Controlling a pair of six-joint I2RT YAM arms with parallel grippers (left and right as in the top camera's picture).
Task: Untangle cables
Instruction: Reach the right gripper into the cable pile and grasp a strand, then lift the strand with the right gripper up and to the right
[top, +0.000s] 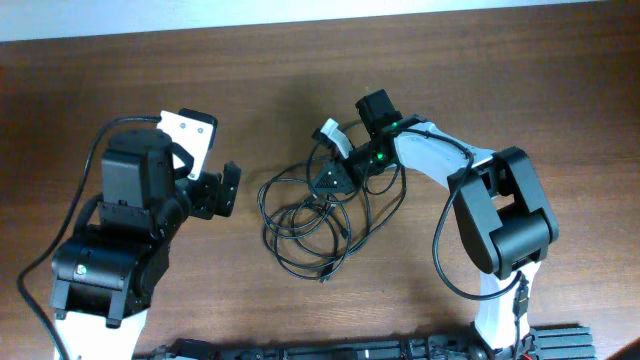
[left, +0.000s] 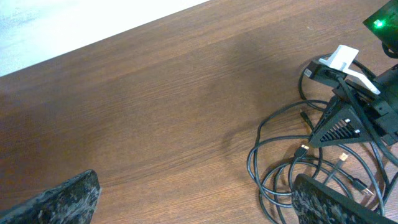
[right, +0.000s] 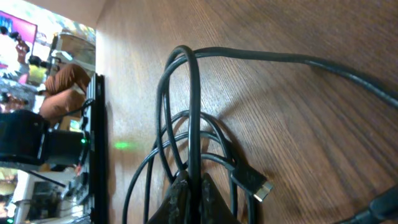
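Table (top: 270, 80): A brown wood-grain surface is seen in all views. Both arms and the cables are carried on it.

Left arm (top: 120, 230): It is set at the near left of the table. A white-topped wrist is angled toward the centre.

Right arm (top: 500, 215): It is set at the near right and is reached to the left and away, toward the middle of the table. A green light is lit at its wrist.

Cables (top: 310, 213): A tangle of thin black cords is laid at the centre of the table, between the two arms. Several overlapping loops are spread to the near side and left of the right claw. The far edge of the tangle is gathered under that claw.

Left gripper (top: 222, 192): It is positioned left of the tangle and apart from it. In the left wrist view its two fingers (left: 62, 200) are spread wide, with table and some cable loops seen between them.

Right gripper (right: 189, 183): It is lowered onto the far edge of the tangle. In the right wrist view the fingertips are pressed together on black cable strands that run up between them.

Plug (right: 252, 182): A small black plug with a metal tip is lying on the table just right of the right fingertips.

Further plugs (left: 303, 149): Small plug ends are seen among the loops in the left wrist view.
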